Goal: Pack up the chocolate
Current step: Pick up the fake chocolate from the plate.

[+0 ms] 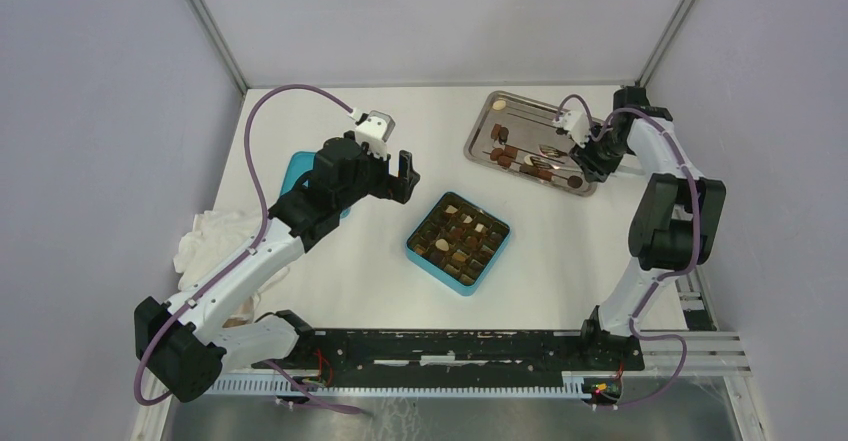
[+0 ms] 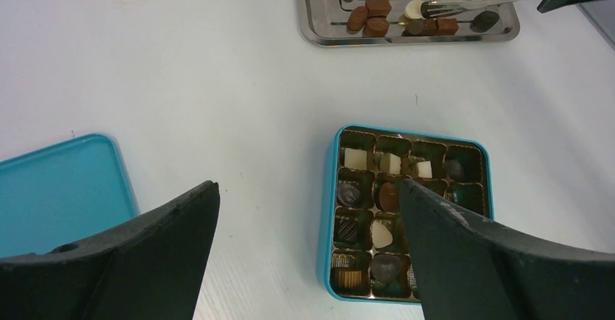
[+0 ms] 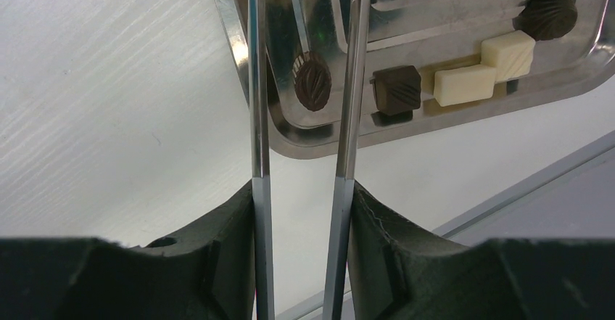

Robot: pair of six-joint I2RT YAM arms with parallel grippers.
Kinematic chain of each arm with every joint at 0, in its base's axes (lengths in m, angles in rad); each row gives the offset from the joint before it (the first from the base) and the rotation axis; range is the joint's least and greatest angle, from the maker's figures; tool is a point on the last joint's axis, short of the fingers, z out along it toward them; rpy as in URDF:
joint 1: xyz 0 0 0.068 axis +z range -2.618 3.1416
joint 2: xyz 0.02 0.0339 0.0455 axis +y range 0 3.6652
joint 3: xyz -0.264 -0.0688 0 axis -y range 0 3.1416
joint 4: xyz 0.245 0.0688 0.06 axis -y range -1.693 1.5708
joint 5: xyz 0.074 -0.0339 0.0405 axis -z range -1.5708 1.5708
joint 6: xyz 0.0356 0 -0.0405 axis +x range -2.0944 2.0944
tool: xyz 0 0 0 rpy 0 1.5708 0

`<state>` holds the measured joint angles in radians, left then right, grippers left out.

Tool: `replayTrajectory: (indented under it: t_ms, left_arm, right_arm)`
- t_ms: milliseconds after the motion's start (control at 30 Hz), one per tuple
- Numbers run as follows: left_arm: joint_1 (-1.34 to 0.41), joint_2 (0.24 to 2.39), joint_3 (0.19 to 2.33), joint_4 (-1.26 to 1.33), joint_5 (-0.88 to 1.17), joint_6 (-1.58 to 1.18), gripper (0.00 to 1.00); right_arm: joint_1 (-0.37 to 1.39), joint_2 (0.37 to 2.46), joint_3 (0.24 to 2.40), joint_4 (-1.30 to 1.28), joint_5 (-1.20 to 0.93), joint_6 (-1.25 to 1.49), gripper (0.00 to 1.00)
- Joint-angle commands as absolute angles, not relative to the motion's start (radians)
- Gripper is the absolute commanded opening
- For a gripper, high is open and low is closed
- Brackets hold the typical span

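Pinching unevenly, the tweezers [image 3: 255, 80] clamped in the right gripper [image 3: 301, 204] could flick the chocolate [image 3: 313, 80] off the tray [image 3: 319, 146]; the left gripper [image 2: 306, 184] gapes empty.

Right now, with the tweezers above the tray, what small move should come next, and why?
Probably ease the right hand down so the tweezers reach the cream bonbon near their tips, then pinch: the tips stand spread and empty over the tray.

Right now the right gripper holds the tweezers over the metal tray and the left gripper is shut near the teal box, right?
No. The left gripper is open, fingers spread wide, as the left wrist view shows. The rest stands: the right gripper holds the tweezers over the metal tray.
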<state>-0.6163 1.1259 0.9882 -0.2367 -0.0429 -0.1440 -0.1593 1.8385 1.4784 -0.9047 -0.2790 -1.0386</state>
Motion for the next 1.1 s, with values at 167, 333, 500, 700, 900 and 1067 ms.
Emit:
replayTrajectory:
  t_ms: [167, 333, 500, 700, 900, 1067]
  left_arm:
    - [-0.613, 1.129, 1.026, -0.218, -0.03, -0.112, 0.98]
    - [-0.612, 1.129, 1.027, -0.221, -0.031, -0.112, 0.98]
    - [-0.612, 1.129, 1.028, -0.22, -0.029, -0.112, 0.98]
    - [-0.612, 1.129, 1.027, -0.22, -0.029, -0.112, 0.98]
    - [-0.613, 1.129, 1.027, -0.221, -0.029, -0.112, 0.98]
    - [-0.612, 1.127, 1.026, -0.221, -0.03, -0.11, 0.98]
  right_arm:
    - [-0.146, 1.88, 1.57, -0.935, -0.321, -1.047, 0.48]
    - [-0.139, 1.897, 1.578, -0.941, -0.322, -1.046, 0.47]
    - [-0.133, 1.902, 1.58, -0.94, -0.318, -1.041, 0.47]
    - [-0.13, 1.905, 1.585, -0.937, -0.312, -1.027, 0.4]
    - [-0.13, 1.892, 1.583, -0.924, -0.312, -1.015, 0.23]
    - [-0.13, 1.864, 1.578, -0.888, -0.313, -0.983, 0.12]
